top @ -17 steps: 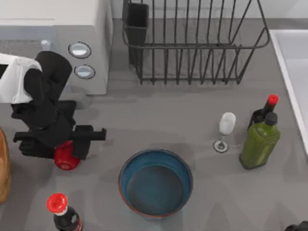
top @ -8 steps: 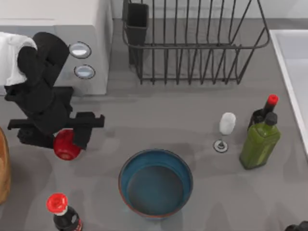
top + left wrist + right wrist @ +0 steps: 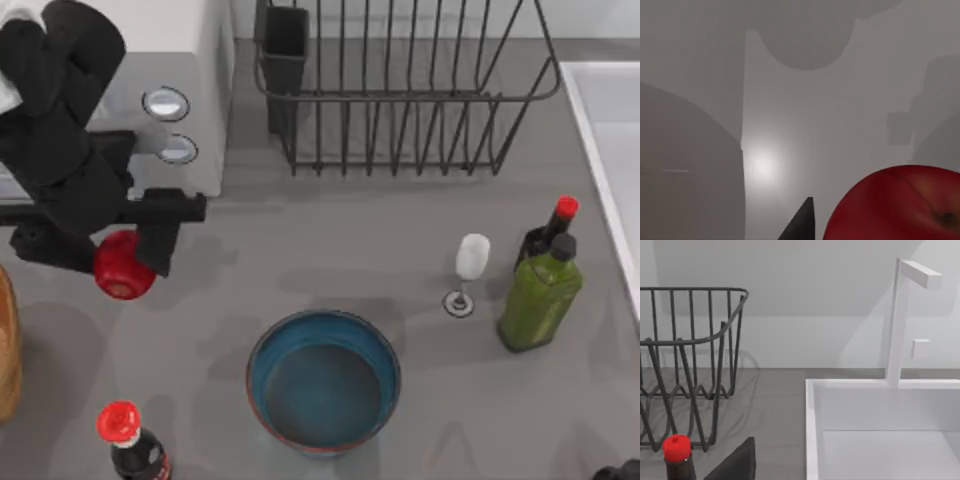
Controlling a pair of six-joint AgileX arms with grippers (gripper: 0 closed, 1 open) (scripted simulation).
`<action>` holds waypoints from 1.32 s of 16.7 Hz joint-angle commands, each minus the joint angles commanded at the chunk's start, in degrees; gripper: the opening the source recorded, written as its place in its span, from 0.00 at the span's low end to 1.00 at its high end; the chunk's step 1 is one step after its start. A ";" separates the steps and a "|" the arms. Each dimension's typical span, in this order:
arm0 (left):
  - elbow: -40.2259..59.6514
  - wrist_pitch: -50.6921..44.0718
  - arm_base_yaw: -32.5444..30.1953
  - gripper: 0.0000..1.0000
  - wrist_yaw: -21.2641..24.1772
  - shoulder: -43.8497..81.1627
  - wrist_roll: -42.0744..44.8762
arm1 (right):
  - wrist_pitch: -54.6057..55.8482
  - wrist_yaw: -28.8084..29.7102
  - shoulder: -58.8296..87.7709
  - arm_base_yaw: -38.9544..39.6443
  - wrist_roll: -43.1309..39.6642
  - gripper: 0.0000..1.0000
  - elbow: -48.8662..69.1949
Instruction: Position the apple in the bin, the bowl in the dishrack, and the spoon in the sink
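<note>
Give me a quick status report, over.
Left gripper shut on apple, lifted off the table near the microwave. Right gripper parked at bottom right. Bowl untouched, dishrack empty.

microwave (image 3: pixel 190 90) back left | dishrack (image 3: pixel 400 90) just right of it, along the back | sink (image 3: pixel 610 150) at right edge | bowl (image 3: pixel 323 380) front centre | apple (image 3: pixel 122 268) left of bowl, before microwave (in left gripper (image 3: pixel 118 262)) | wine glass (image 3: pixel 468 270) and two bottles (image 3: pixel 540 285) between bowl and sink | capped bottle (image 3: pixel 130 440) front left
</note>
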 joint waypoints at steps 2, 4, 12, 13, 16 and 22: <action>0.39 -0.57 0.02 0.00 -0.03 -0.32 0.01 | 0.00 0.00 0.00 0.00 0.00 1.00 0.00; 0.39 -0.57 0.02 0.00 -0.03 -0.32 0.01 | 0.00 0.00 0.00 0.00 0.00 1.00 0.00; 0.34 -7.62 -3.11 0.00 -13.37 0.71 -4.96 | 0.00 0.00 0.00 0.00 0.00 1.00 0.00; 0.37 -9.39 -3.81 0.00 -17.59 0.69 -6.50 | 0.00 0.00 0.00 0.00 0.00 1.00 0.00; 0.22 -14.75 -5.75 0.00 -31.10 0.18 -11.58 | 0.00 0.00 0.00 0.00 0.00 1.00 0.00; -1.09 -22.40 -8.26 0.00 -48.31 -1.33 -19.14 | 0.00 0.00 0.00 0.00 0.00 1.00 0.00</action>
